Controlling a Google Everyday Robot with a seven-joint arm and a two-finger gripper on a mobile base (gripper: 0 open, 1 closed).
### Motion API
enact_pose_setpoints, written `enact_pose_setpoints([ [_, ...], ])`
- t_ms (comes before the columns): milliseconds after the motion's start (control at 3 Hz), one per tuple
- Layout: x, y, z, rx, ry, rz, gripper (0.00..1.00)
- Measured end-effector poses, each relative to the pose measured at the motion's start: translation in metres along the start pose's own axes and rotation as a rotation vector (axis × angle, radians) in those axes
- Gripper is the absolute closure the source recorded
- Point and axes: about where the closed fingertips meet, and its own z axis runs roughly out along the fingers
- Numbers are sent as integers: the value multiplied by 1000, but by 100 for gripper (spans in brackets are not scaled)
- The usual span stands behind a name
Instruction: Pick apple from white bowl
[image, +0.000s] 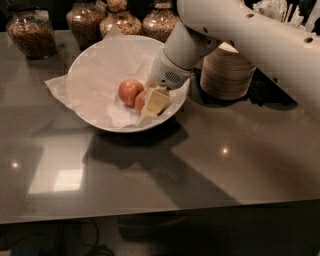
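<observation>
**A:** What does the camera view show?

**B:** A grey table (225, 165) holds a wide white bowl (100, 124) lined with crinkled tissue paper (95, 80). A white robot arm (250, 30) reaches into the bowl's right side.

**A:** Where is the apple?

**B:** The apple (139, 101) lies low in the bowl, half hidden behind the gripper (152, 103), which sits right against it. I cannot tell whether the gripper grasps it. A second apple (129, 91) lies just to its left.

**A:** Anything else?

**B:** A stack of cream bowls (227, 72) stands to the right, with jars (32, 32) behind.
</observation>
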Motion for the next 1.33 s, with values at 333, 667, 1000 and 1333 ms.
enact_pose_setpoints([
  [333, 3, -1, 4, 0, 6, 6, 27],
  [667, 5, -2, 5, -2, 8, 8, 45],
  [1000, 5, -2, 5, -2, 8, 8, 69],
  [1333, 5, -2, 5, -2, 8, 8, 92],
])
